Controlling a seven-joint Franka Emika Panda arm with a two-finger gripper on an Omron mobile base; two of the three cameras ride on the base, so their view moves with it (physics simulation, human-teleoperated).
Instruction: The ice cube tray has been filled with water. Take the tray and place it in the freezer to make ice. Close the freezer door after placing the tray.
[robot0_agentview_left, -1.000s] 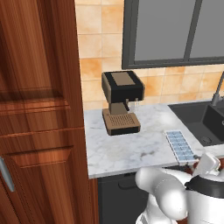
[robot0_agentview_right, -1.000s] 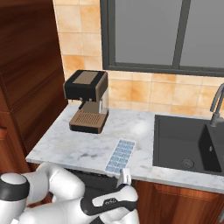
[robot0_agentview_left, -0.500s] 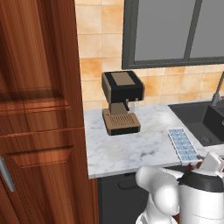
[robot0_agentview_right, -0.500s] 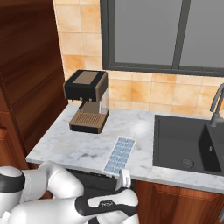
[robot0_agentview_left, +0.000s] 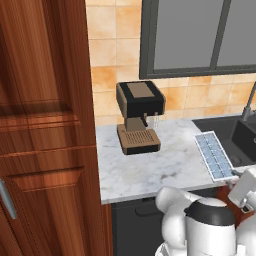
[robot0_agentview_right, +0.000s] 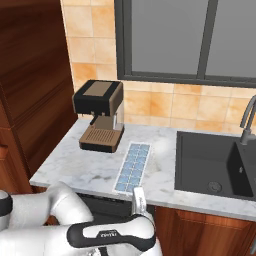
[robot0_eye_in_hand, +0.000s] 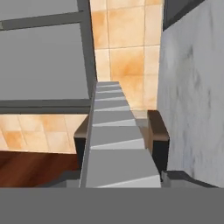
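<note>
The ice cube tray (robot0_agentview_right: 133, 167) is a white grid of pale blue water cells, hovering just over the front of the marble counter (robot0_agentview_right: 75, 170). My gripper (robot0_agentview_right: 138, 196) is shut on its near short end from in front of the counter edge. From the left base view the tray (robot0_agentview_left: 214, 155) sits at the right, with the gripper (robot0_agentview_left: 234, 181) at its near end. In the hand view the tray (robot0_eye_in_hand: 113, 131) runs edge-on up the middle between the fingertips of the gripper (robot0_eye_in_hand: 120, 179). The freezer and its door are out of view.
A black and brown coffee machine (robot0_agentview_right: 100, 120) stands at the back left of the counter. A dark sink (robot0_agentview_right: 215, 165) with a faucet (robot0_agentview_right: 247, 120) lies to the right. Tall brown wooden cabinets (robot0_agentview_left: 45, 125) rise on the left. A window (robot0_agentview_right: 190, 40) is above.
The tray has risen a little off the counter and shifted slightly away from the front edge, carried by the gripper. The coffee machine has stayed put.
</note>
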